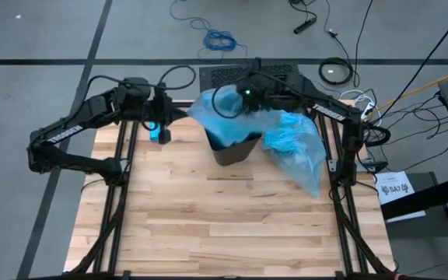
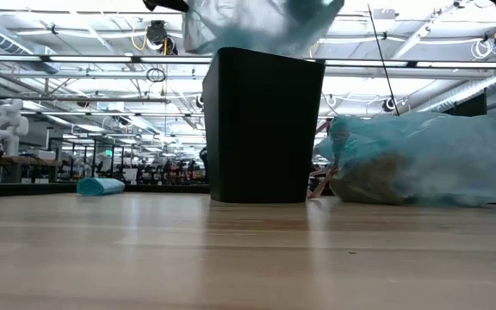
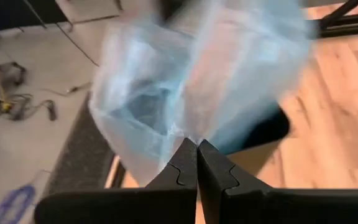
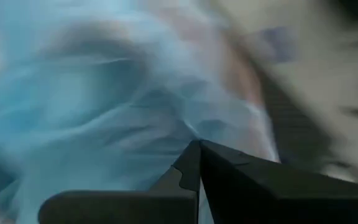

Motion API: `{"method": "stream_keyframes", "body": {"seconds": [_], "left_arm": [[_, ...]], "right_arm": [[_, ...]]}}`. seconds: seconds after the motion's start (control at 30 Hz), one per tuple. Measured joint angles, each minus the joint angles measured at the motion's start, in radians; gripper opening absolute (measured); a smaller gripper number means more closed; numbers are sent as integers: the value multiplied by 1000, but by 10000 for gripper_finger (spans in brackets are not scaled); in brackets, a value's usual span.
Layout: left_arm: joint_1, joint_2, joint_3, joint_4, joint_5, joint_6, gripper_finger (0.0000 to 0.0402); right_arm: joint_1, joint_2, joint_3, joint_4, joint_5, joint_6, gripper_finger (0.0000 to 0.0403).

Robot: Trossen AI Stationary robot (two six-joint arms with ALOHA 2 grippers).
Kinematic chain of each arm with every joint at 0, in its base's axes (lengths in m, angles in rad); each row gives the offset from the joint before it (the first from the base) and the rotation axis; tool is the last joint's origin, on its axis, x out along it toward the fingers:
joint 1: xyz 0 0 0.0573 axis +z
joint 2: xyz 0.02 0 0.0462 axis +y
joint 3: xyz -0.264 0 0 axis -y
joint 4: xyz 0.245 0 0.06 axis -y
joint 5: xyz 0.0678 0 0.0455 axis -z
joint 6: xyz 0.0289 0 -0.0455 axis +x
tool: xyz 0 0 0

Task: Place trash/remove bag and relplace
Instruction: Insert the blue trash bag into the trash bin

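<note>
So both my jaws are pinched on the fresh blue bag (image 1: 220, 109), left gripper (image 3: 197, 144) and right gripper (image 4: 199, 144) on opposite edges right above the black bin (image 1: 234, 148). Full trash bag (image 1: 295, 148) lies beside the bin on the worktop (image 1: 232, 225).

Bin (image 1: 236, 149) and full bag (image 1: 295, 152) sit toward the back.

Floor: grey concrete (image 1: 37, 47), dark seams, loose cables (image 1: 220, 39) | Table: pale wood planks (image 1: 224, 225) | Ceiling: white trusses, strip lights (image 2: 67, 58) | Far: workbenches (image 2: 24, 159)
</note>
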Motion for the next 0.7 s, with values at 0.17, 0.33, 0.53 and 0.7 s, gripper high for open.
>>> {"method": "stream_keyframes", "body": {"seconds": [0.17,0.33,0.53,0.7], "left_arm": [[-38,0,0,-29,1,-62,1],[-67,0,0,-46,-87,-125,0],[-87,0,0,-101,-101,-148,0],[-89,21,-1,-253,-106,-188,0]], "right_arm": [[-26,-36,0,32,371,-68,0],[-14,-86,0,194,394,-221,0],[-5,-121,1,187,159,-150,0],[-12,-109,-2,-53,189,-46,0]]}}
